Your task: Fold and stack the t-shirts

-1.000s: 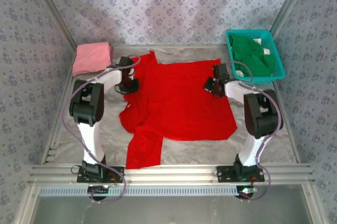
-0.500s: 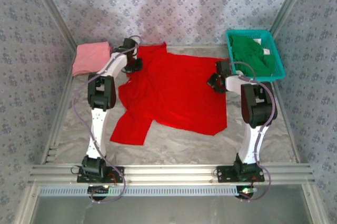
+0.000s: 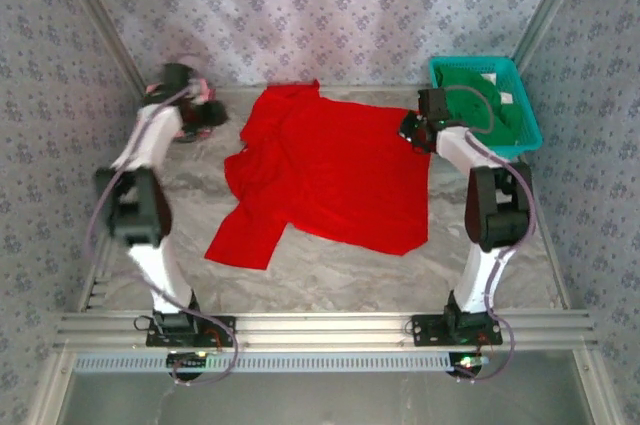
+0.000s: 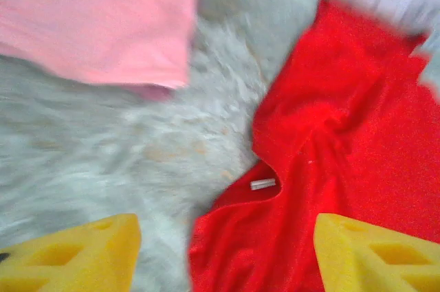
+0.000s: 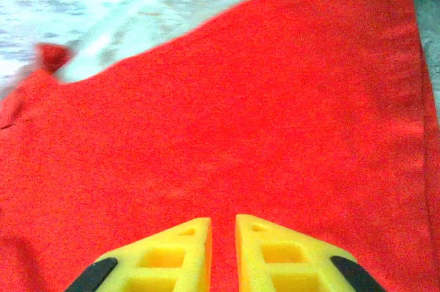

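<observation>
The bright red t-shirt (image 3: 340,180) lies spread flat mid-table, one sleeve trailing toward the near left. My left gripper (image 3: 205,113) hovers open at the far left, off the cloth. In the left wrist view its yellow fingers (image 4: 75,254) stand wide apart over the table, with the red shirt's collar (image 4: 263,183) between them and the folded pale pink t-shirt (image 4: 96,17) beyond. My right gripper (image 3: 415,130) is over the red shirt's far right corner. In the right wrist view (image 5: 223,237) its jaws are a narrow gap apart above flat red cloth (image 5: 227,99). The dark green t-shirt (image 3: 485,105) lies in the basket.
The teal mesh basket (image 3: 532,135) stands at the far right corner, right beside my right gripper. Patterned walls close in the back and both sides. Bare grey tabletop (image 3: 330,275) runs along the near side in front of the shirt.
Both grippers pulled the red shirt toward the far side. The left one then let go and swung left to the pink shirt. The right gripper's jaws have parted slightly.
</observation>
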{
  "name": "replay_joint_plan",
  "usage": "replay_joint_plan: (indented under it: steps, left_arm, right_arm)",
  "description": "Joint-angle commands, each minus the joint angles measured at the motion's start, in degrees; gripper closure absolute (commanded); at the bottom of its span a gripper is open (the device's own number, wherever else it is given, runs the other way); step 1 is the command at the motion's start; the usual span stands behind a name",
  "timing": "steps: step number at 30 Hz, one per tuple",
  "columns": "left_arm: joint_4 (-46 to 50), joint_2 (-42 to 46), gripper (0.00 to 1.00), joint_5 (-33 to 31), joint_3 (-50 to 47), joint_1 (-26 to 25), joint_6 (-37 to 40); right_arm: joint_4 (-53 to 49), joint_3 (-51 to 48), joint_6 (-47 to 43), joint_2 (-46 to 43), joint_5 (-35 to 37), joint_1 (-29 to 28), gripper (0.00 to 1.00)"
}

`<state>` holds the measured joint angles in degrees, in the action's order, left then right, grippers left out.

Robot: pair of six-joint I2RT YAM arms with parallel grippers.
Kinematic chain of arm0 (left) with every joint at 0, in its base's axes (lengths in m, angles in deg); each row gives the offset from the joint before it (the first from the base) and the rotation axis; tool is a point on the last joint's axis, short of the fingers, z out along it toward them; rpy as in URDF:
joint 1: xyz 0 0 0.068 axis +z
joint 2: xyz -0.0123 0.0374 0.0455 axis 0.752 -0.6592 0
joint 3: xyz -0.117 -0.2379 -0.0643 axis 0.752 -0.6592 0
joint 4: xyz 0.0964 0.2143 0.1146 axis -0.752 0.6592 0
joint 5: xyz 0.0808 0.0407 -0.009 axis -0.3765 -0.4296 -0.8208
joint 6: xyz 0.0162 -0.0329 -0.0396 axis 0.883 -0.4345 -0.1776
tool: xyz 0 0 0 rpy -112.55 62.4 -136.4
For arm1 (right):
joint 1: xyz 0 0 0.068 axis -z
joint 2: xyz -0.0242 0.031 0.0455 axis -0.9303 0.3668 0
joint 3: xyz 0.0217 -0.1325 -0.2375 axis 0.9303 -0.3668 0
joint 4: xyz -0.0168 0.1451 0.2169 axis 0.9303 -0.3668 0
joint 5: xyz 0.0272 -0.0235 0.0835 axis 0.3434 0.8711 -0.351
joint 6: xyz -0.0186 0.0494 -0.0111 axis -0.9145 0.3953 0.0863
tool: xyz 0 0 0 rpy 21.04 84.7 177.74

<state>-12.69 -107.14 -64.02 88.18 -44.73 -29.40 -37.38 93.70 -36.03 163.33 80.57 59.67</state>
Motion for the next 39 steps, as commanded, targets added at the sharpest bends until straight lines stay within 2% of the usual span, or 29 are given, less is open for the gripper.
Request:
replay_joint_plan:
  steps: [1,4,8,9,10,11,13,16,21,33,37,39]
  left_arm:
    - [-0.8,16.3,0.28,1.2,-13.2,-2.0,-1.6]
    - [8.0,28.7,0.26,-1.0,-26.8,-2.2,-3.1]
    - [19.2,35.6,0.24,1.2,-38.2,-2.9,-7.0]
    - [20.0,36.8,0.22,-0.4,-39.9,-6.1,-9.3]
    - [22.1,36.8,0.22,-3.7,-38.1,-10.3,-10.7]
    - [23.3,36.3,0.21,-5.6,-36.9,-12.3,-13.0]
    - [22.1,35.4,0.21,-3.4,-37.5,-12.9,-16.4]
    - [16.7,33.5,0.23,0.8,-43.7,-12.6,-20.9]
    - [7.0,33.4,0.24,3.0,-52.5,-13.1,-28.2]
    - [5.3,24.0,0.23,-5.1,-51.4,-11.9,-25.1]
    - [8.0,25.6,0.23,-8.5,-51.1,-11.3,-25.8]
    - [8.4,26.4,0.19,-9.1,-51.7,-9.9,-25.9]
  right_arm:
    - [-1.6,-10.3,-6.5,-15.2,-0.3,-5.0,0.75]
    - [1.1,-21.5,-7.2,-25.8,0.5,-8.0,0.72]
    - [2.5,-32.3,-7.7,-35.2,0.9,-10.9,0.67]
    - [3.2,-35.0,-7.7,-36.8,1.1,-11.4,0.66]
    - [4.0,-37.4,-7.9,-37.8,0.7,-11.8,0.65]
    - [4.7,-38.9,-8.0,-38.3,0.6,-12.3,0.65]
    - [6.2,-41.4,-7.7,-38.5,0.7,-13.3,0.63]
    - [7.4,-42.4,-6.2,-36.7,1.1,-14.1,0.61]
    - [8.2,-43.5,-5.9,-36.2,2.6,-14.6,0.59]
    - [9.7,-49.0,-6.3,-41.7,3.6,-11.7,0.57]
    - [9.2,-49.2,-6.4,-41.7,3.6,-10.4,0.57]
    - [9.8,-49.7,-6.3,-41.6,3.1,-9.9,0.57]
